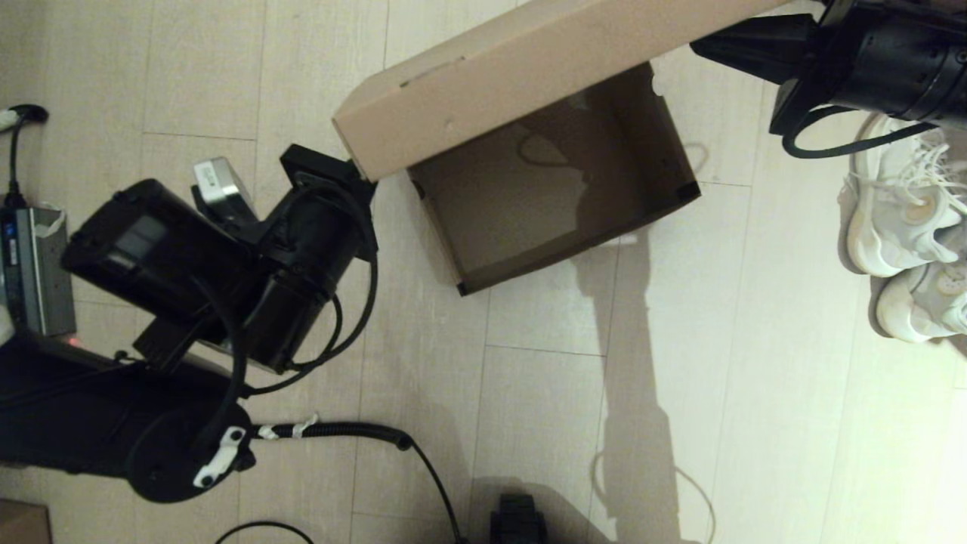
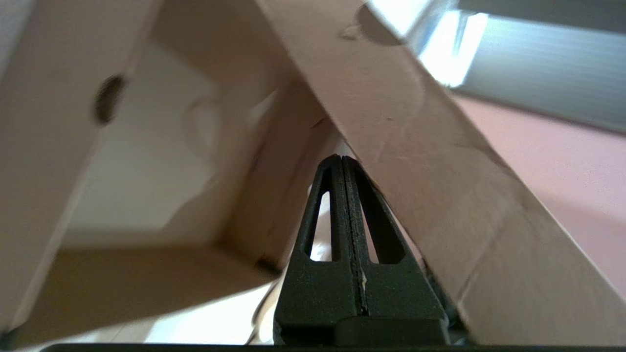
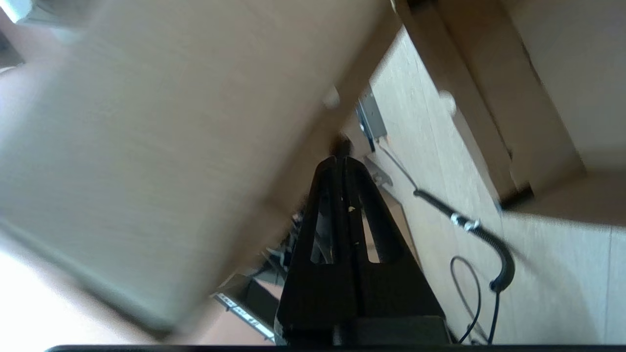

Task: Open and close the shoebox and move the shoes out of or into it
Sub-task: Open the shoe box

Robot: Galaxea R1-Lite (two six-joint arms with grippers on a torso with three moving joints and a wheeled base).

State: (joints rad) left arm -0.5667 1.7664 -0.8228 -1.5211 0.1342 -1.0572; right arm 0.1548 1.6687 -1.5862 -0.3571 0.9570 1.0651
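Observation:
The brown shoebox (image 1: 529,208) lies on the floor with its inside bare. Its hinged lid (image 1: 529,68) is raised and tilted over the far side. My left gripper (image 2: 341,159) is shut with nothing in it, its tip pressed up under the lid (image 2: 430,161) at the lid's left corner; in the head view the lid hides the fingers. My right gripper (image 1: 699,47) is shut and empty, its tip against the lid's right end (image 3: 171,146). The two white shoes (image 1: 899,211) (image 1: 925,302) stand side by side on the floor, right of the box.
A grey device (image 1: 34,264) sits at the left edge. Black cables (image 1: 355,432) run across the floor near my base. A dark part (image 1: 517,521) shows at the bottom edge and a cardboard corner (image 1: 19,523) at the lower left.

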